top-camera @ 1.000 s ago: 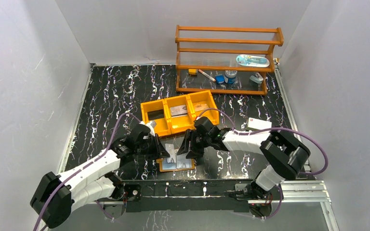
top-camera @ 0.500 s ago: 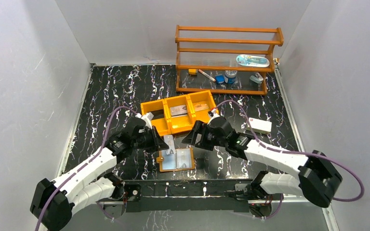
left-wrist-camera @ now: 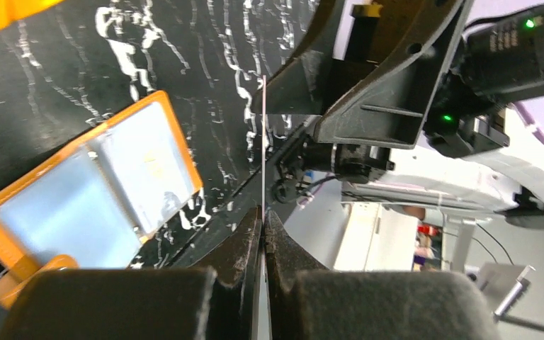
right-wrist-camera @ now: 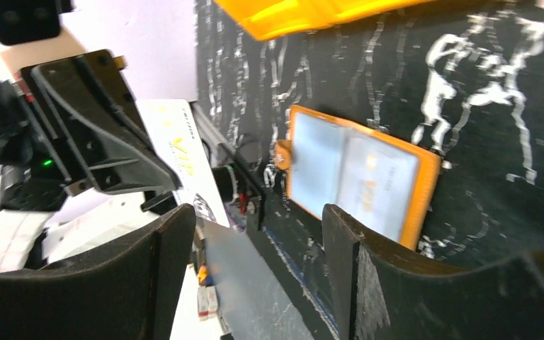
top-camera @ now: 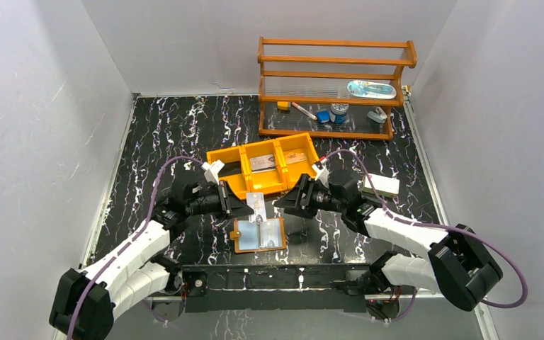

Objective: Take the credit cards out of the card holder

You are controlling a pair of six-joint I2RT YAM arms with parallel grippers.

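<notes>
my left gripper [top-camera: 248, 207] has risen off the card holder [top-camera: 258, 235], which lies open by the near edge, jaws clamped on one card [top-camera: 257, 204] above it. right gripper [top-camera: 285, 202] has backed off, jaws apart. that card's out.

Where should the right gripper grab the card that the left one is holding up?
Probably grip the card by its free end, opposite the left gripper. Bring the right gripper in from the right and close on its flat faces: it is thin and held in mid-air.
</notes>
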